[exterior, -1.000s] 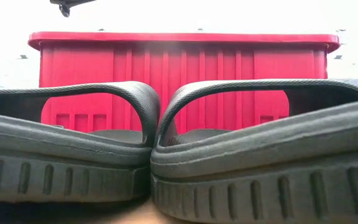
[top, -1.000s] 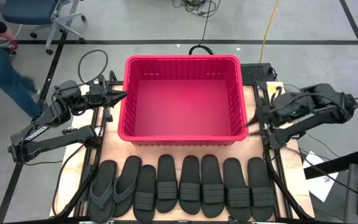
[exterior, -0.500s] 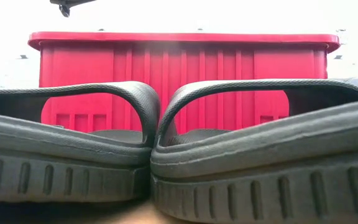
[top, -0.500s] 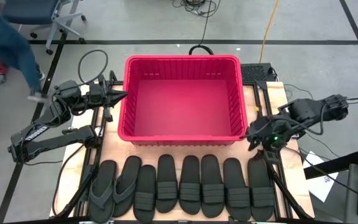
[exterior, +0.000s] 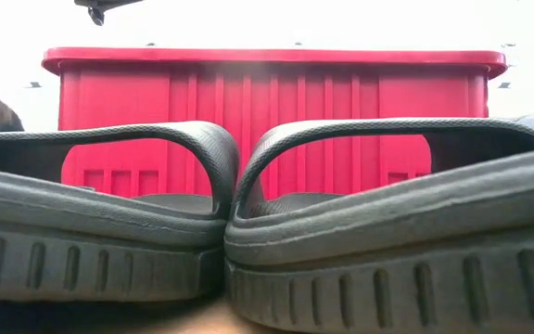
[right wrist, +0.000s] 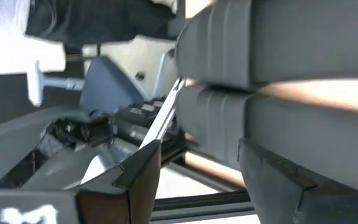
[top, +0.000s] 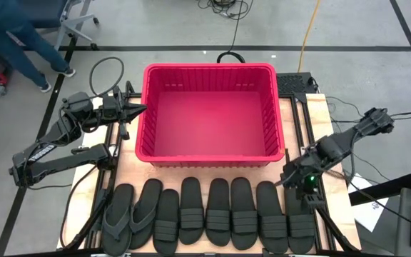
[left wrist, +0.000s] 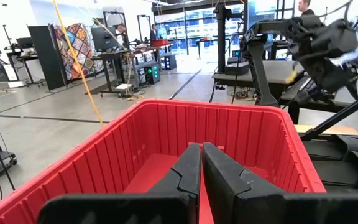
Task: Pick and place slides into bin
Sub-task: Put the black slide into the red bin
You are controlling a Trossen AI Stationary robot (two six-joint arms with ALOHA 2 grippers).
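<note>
High cam looks straight down over the table. Low cam sits at tabletop height, jammed against two slides (exterior: 248,232), facing the bin (exterior: 276,111). Left wrist cam looks into that bin too. Right wrist cam is close-up, blurred.

Two dark jointed arms, the right arm (top: 337,148) showing a green light.

Eight black slides (top: 205,214) lie side by side, soles down, in a row just before the empty red bin (top: 210,153).
</note>
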